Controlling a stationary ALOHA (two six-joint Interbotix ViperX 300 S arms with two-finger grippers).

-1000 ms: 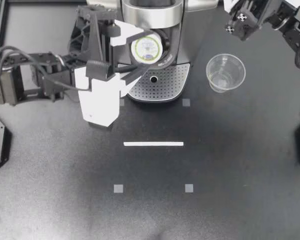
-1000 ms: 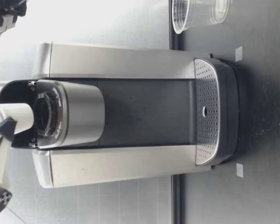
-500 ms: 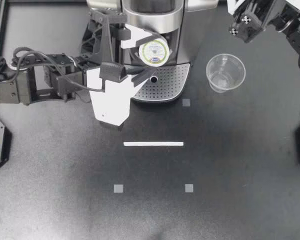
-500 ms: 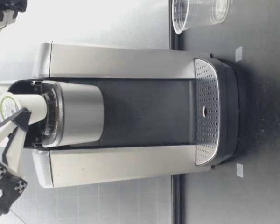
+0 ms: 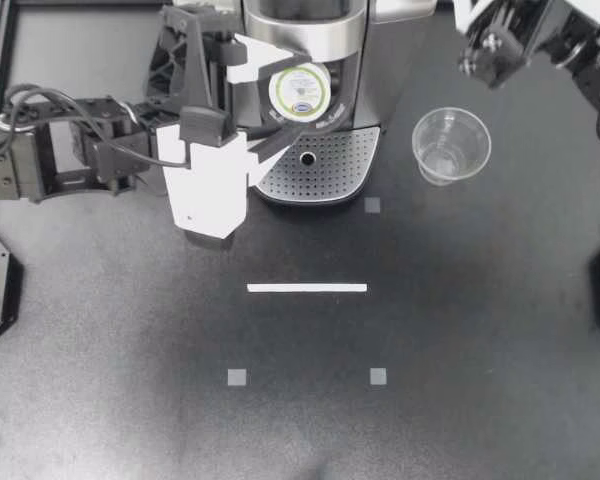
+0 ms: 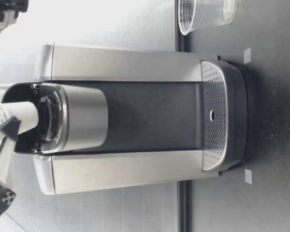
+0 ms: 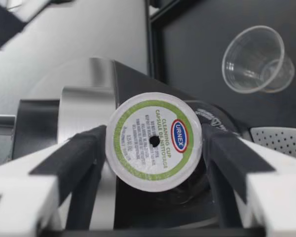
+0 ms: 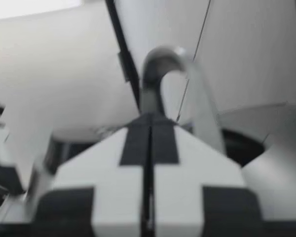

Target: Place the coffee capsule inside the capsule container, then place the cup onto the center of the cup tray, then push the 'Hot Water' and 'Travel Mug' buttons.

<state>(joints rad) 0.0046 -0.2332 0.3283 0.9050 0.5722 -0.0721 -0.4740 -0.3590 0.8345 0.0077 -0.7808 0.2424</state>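
Two fingers of my left end effector (image 5: 285,95) pinch the coffee capsule (image 5: 300,92) at the coffee machine's (image 5: 385,60) open capsule container (image 5: 332,80). My right end effector (image 5: 477,55) is pressed together. The cup (image 5: 451,145) stands on the bench (image 5: 310,420) beside the machine.

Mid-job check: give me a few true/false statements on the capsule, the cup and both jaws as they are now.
1. The left jaws are shut on the capsule. True.
2. The cup stands on the tray. False: it stands on the table, beside the machine.
3. The right jaws are open. False: they are shut and hold nothing.
4. The capsule is at the machine's open container. True.
5. The cup lies on its side. False: it is upright.
6. Nothing stands on the tray. True.
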